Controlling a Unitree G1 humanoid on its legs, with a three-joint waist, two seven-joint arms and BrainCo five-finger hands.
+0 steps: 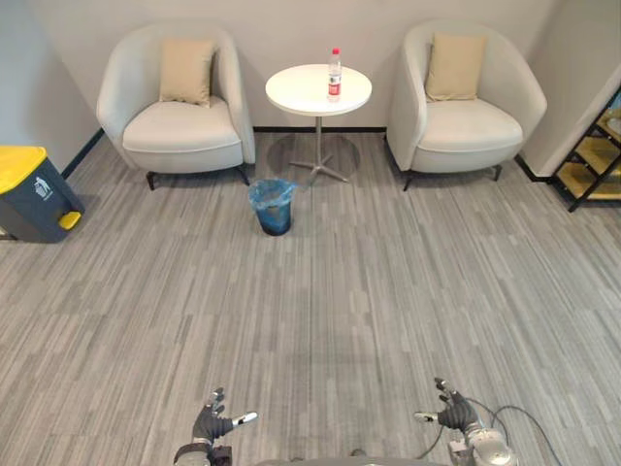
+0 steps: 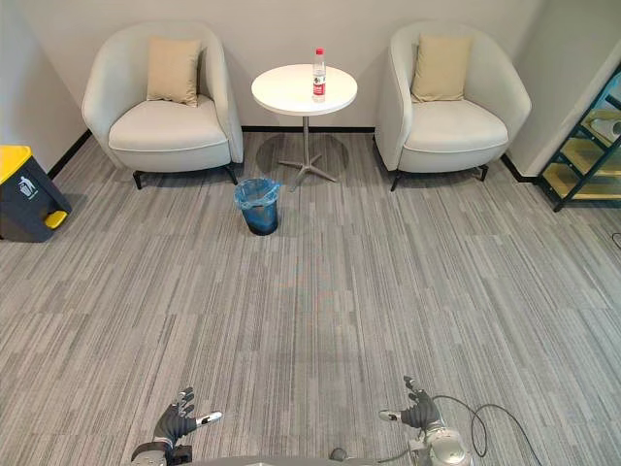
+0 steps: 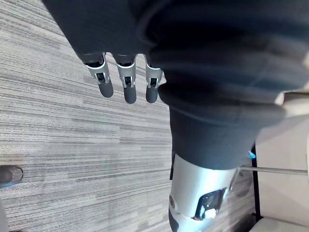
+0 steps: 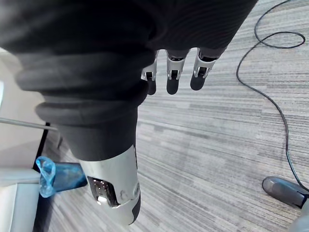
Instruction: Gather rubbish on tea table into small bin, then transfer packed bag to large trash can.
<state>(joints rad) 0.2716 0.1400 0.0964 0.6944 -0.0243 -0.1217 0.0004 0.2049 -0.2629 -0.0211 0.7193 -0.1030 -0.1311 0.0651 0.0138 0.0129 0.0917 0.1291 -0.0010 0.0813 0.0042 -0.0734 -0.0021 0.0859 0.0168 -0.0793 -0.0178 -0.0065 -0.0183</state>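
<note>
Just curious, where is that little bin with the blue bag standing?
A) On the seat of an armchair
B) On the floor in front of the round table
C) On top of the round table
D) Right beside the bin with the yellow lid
B: the small bin stands on the floor just in front of the round table, well away from the yellow-lidded can at the left wall.

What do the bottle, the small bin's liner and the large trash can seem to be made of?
Bottle: probably clear thin plastic; see-through body, red cap. Liner: apparently thin blue plastic film, crinkled and folded over the rim of the small bin. Large trash can: likely hard moulded plastic, with a matte dark grey body and a yellow lid.
</note>
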